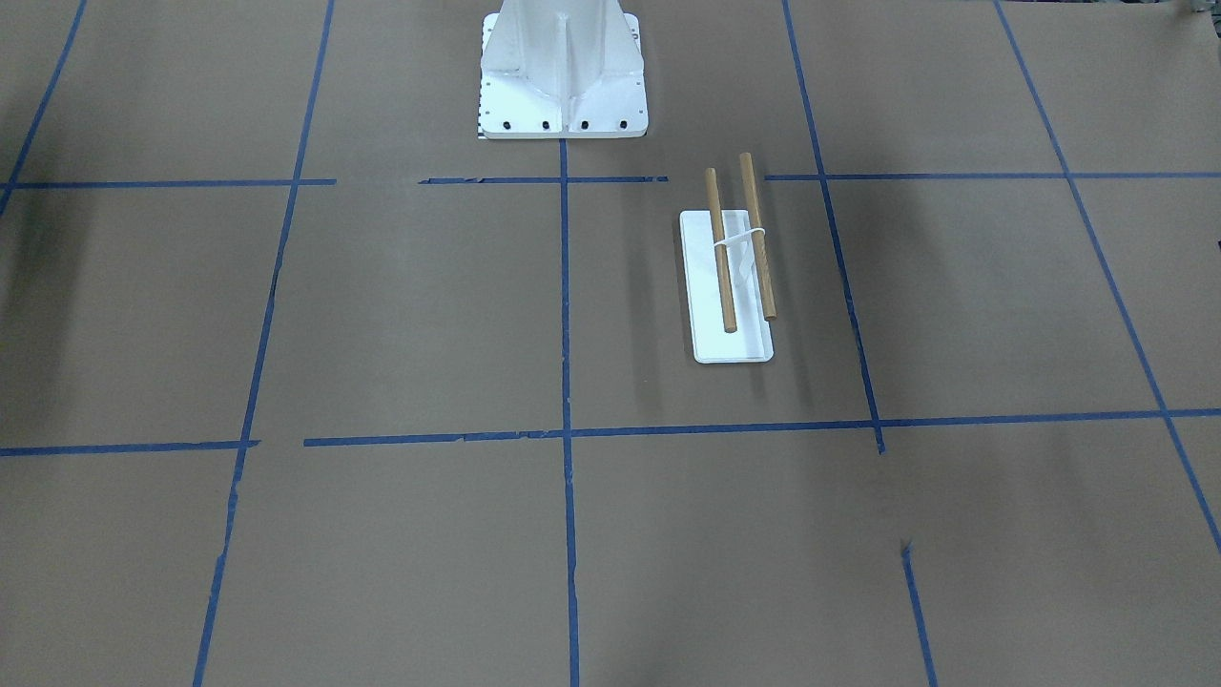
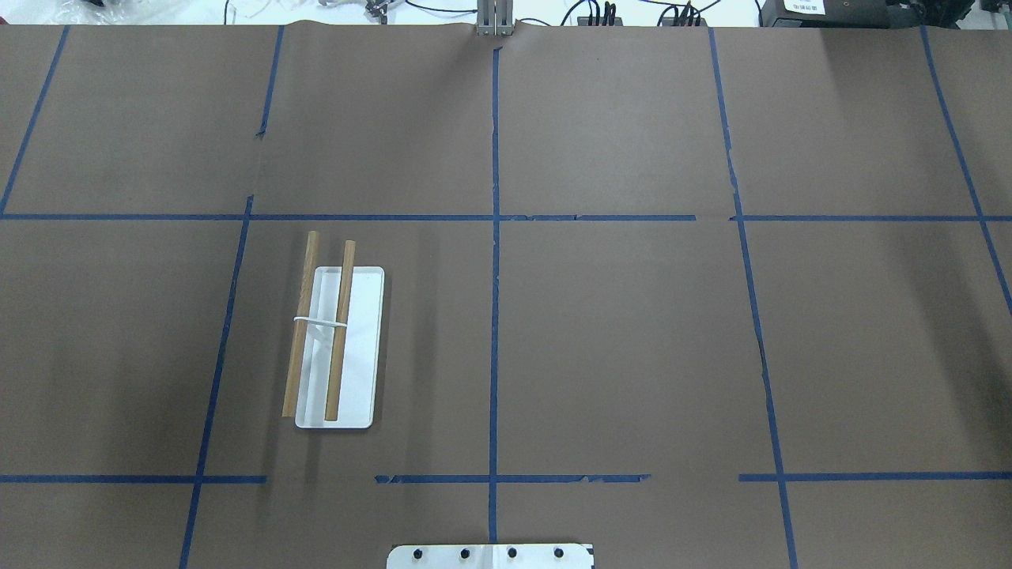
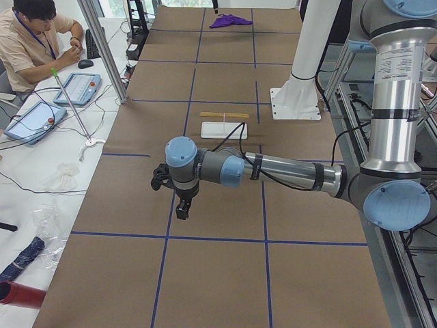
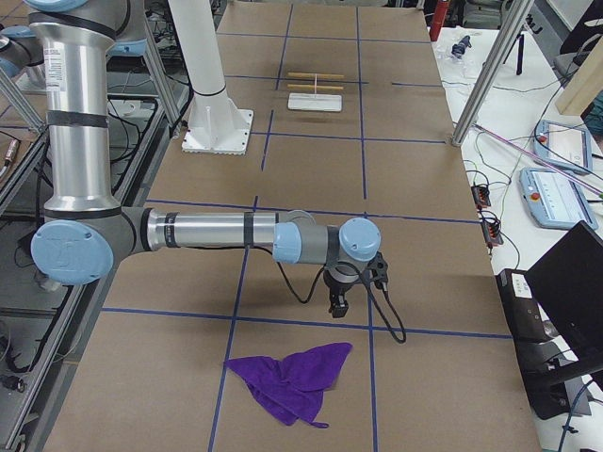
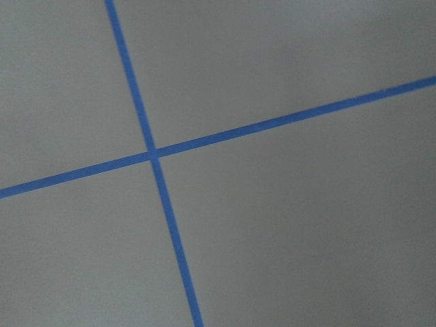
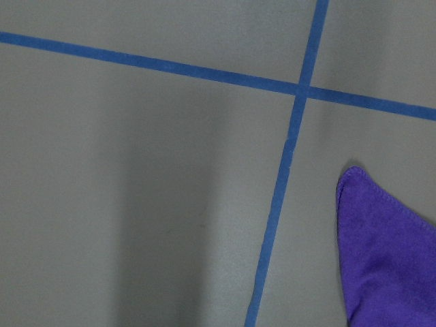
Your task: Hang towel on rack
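The towel (image 4: 292, 381), plain deep purple with a stitched hem, lies crumpled at bottom centre of the right-side view, near the right gripper (image 4: 337, 303) and well apart from the rack (image 2: 360, 348). Its fingers, and the left gripper (image 3: 180, 207)'s, are apart; the arm label (image 3: 395, 65) is too small to read

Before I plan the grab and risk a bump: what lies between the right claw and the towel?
Between the right claw and towel, only bare table crossed by one tape line, seen in exterior right view.
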You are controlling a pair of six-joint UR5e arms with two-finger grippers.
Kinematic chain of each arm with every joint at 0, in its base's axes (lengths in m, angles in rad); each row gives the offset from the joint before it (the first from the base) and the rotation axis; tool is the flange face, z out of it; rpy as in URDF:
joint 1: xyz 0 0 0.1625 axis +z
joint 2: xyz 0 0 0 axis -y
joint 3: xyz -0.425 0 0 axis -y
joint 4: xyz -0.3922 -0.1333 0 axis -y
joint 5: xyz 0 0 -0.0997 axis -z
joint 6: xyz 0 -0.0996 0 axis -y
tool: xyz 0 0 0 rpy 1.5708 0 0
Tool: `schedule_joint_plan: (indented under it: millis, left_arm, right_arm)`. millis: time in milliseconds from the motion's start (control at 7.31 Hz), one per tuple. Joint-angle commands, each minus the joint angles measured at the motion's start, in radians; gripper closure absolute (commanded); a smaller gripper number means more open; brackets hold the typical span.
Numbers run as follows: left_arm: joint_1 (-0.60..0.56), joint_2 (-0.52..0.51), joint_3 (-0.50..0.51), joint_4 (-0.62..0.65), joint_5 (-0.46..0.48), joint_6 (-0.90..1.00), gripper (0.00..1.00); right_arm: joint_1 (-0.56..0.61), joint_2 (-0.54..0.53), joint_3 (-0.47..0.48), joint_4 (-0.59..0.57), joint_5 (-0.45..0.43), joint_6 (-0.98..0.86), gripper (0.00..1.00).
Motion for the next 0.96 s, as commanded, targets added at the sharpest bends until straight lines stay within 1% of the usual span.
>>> schedule_joint_plan:
  millis: [0, 274, 411, 547, 684, 821]
  left_arm:
    - [-0.040, -0.016, -0.001, 0.059, -0.007, 0.002, 0.00]
    - [-0.024, -0.014, -0.017, 0.059, -0.009, 0.000, 0.00]
    - [-0.017, -0.006, 0.005, 0.051, -0.009, 0.011, 0.00]
    - [-0.004, -0.006, 0.014, 0.025, -0.026, 0.006, 0.00]
    - [-0.003, -0.005, 0.041, -0.036, -0.077, 0.002, 0.00]
    - [-0.001, -0.005, 0.069, -0.062, -0.131, 0.003, 0.00]
  right_arm:
    - [0.002, 0.011, -0.004, 0.074, -0.002, 0.019, 0.00]
    - [0.002, -0.001, 0.005, 0.082, 0.002, 0.039, 0.00]
    - [-0.001, -0.018, 0.015, 0.087, 0.008, 0.039, 0.00]
    - [-0.004, -0.050, 0.026, 0.125, -0.001, 0.033, 0.00]
    - [-0.004, -0.107, 0.017, 0.180, -0.042, 0.036, 0.00]
    - [-0.004, -0.127, -0.053, 0.279, -0.082, 0.036, 0.00]
